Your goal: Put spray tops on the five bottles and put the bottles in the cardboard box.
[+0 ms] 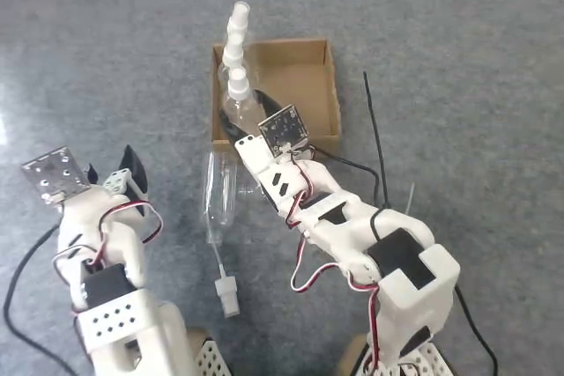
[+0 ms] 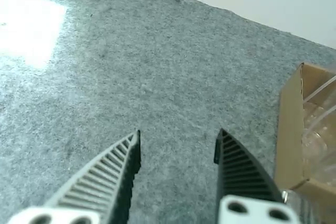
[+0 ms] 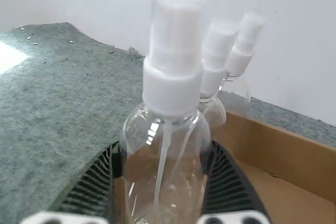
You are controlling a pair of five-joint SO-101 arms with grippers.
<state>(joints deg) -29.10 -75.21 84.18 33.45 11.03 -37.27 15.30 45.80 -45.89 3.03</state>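
Lowering a capped bottle into the cardboard box looks to be the step in hand. Your right tool is clenched around the body of a clear bottle that has its white spray top on. It holds the bottle upright at the near left corner of the box, just beside two other capped bottles that stand in a row along the left wall. Whether the base of the held bottle already touches the box floor, you cannot tell from these views. Your left tool is released and empty, over the grey tabletop, apart from the box. One bottle without a top lies on the tabletop between the two arms, and a loose spray top with its tube lies near it, closer to the arm bases. I judge the task about half done. The next move calls for setting the held bottle down straight, so that it does not push over its neighbours, and then opening the right tool. After that, the lying bottle needs its top.
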